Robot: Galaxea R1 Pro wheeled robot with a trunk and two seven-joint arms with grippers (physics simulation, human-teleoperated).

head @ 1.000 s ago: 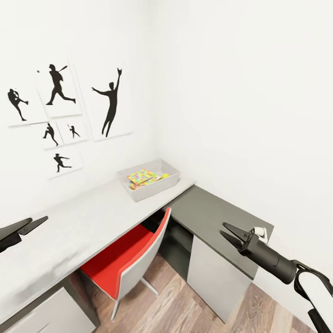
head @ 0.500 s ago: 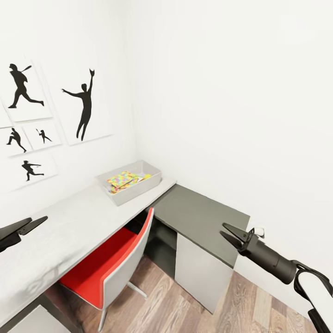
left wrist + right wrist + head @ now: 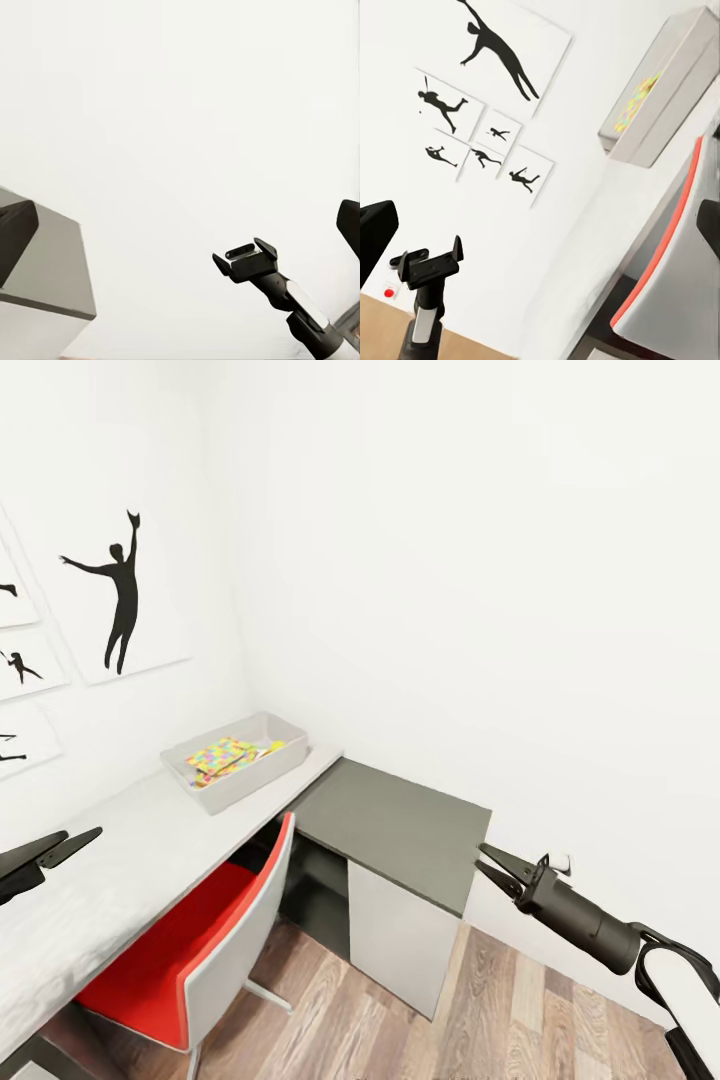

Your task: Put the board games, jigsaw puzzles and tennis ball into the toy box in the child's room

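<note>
in the corner of the child's room, at between 8 and 9 o'clock in the head view, the toy box (image 3: 236,758) sits on the far end of the table (image 3: 120,850), tucked near where the two white walls meet, with jigsaw puzzles (image 3: 222,755) lying inside it as a patch of yellow, pink, blue and green, and a small yellow-green bit at the edge that might be the tennis ball, too small to be sure. both arms are empty: the left gripper (image 3: 60,847) hangs at 9 o'clock with its fingers a little apart, the right gripper (image 3: 495,866) at 4 o'clock with jaws spread too, nothing between them. what could go wrong from here imo: i can't see any board games in these shots, so if the robot rolls around with its arms stuck out like that, the right one could clip the dark grey cabinet (image 3: 395,825) just beside it, or the left could scrape the tabletop it hovers over. the red chair (image 3: 190,950) is pushed in under the table right in front of the box, so reaching in later means leaning over its back, and a flat game box could catch the tray's sloping rim and slide off. the tabletop is pale, smooth and otherwise bare; wood-plank floor (image 3: 520,1010), silhouette posters (image 3: 120,600) of ball players on the left wall.
</note>
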